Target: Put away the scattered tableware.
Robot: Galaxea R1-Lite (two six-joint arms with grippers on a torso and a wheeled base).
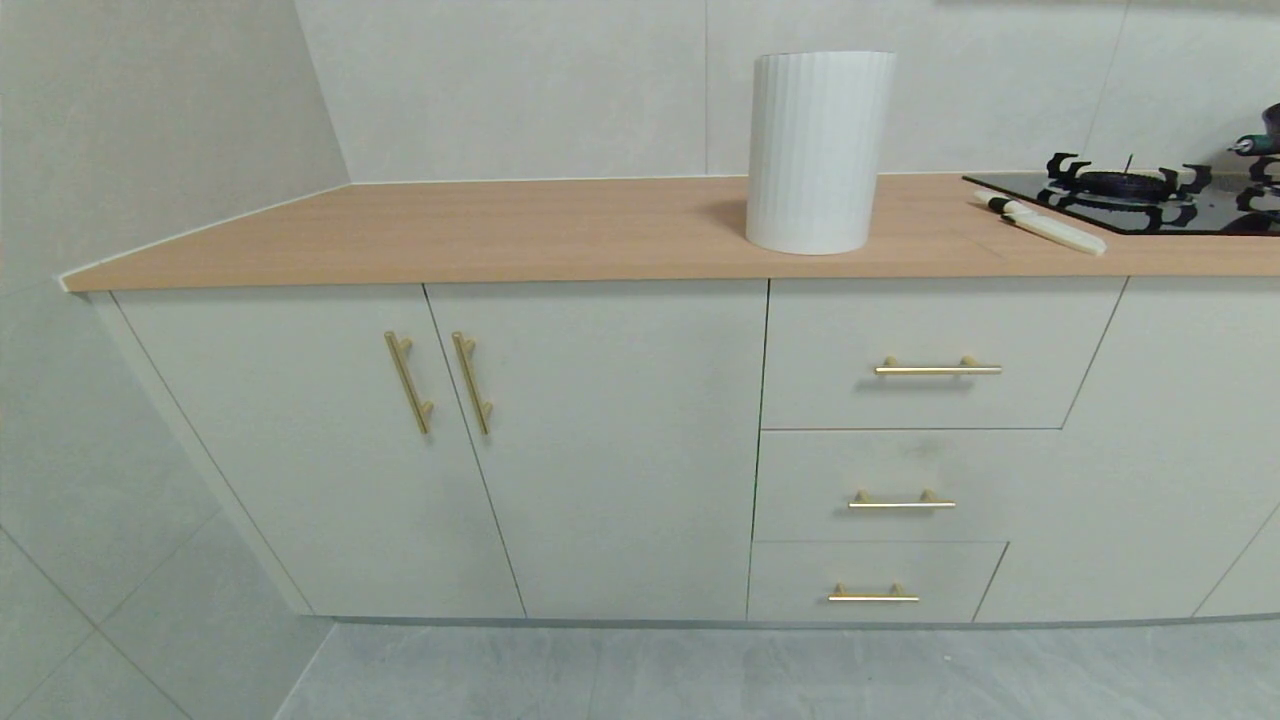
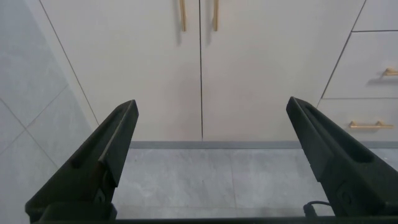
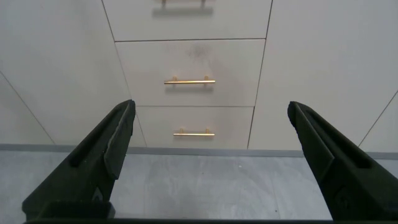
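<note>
Standing on the wooden countertop (image 1: 500,230) in the head view are one white ribbed canister (image 1: 818,150) and one long white utensil (image 1: 1040,222), which lies just beside the hob (image 1: 1130,195). In the left wrist view the left gripper (image 2: 210,104) gapes wide, with two gold door handles (image 2: 183,14) straight ahead of it. In the right wrist view the right gripper (image 3: 210,106) is equally wide, with three drawer handles (image 3: 189,81) ahead.

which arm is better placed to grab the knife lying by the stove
Right, probably. The knife lies at the right end of the counter, and the right gripper faces the drawers below that side, jaws open. The left gripper faces the double doors farther left.
</note>
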